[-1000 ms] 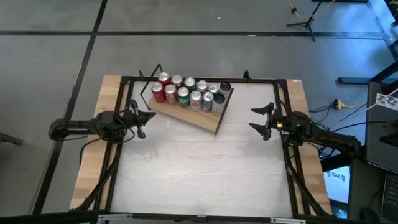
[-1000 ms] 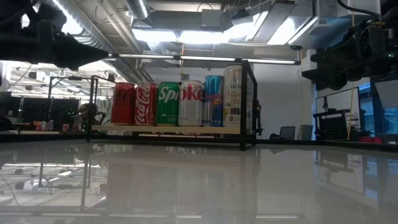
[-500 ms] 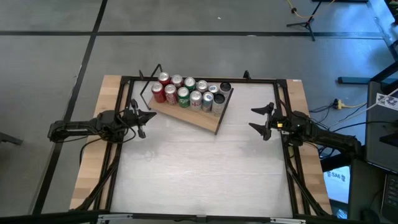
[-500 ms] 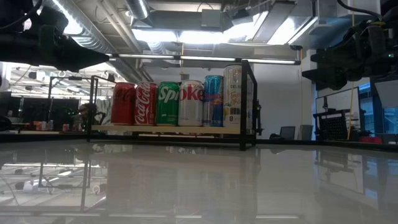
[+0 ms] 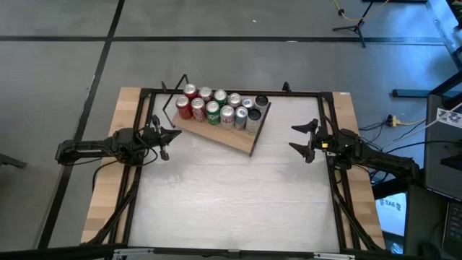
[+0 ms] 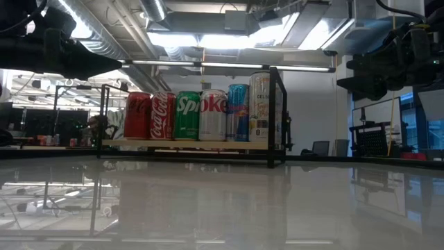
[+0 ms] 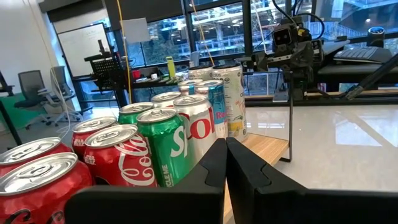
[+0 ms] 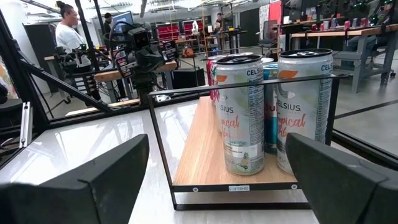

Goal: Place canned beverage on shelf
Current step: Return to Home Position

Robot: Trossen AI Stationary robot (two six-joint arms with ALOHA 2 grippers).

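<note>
**Both arms out level, cans on shelf**

My left gripper (image 5: 173,135) reaches level over the table, jaws closed together and holding nothing. My right gripper (image 5: 301,139) faces it, jaws spread wide and empty. Between the two sets of jaws, nearer the left, stands the shelf (image 5: 225,138), carrying two rows of cans (image 5: 220,106).

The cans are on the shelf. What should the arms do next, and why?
Probably draw both arms back to rest. The cans stand in rows on the shelf, the left tool is shut on nothing, the right tool open and empty, both apart from the shelf.
</note>
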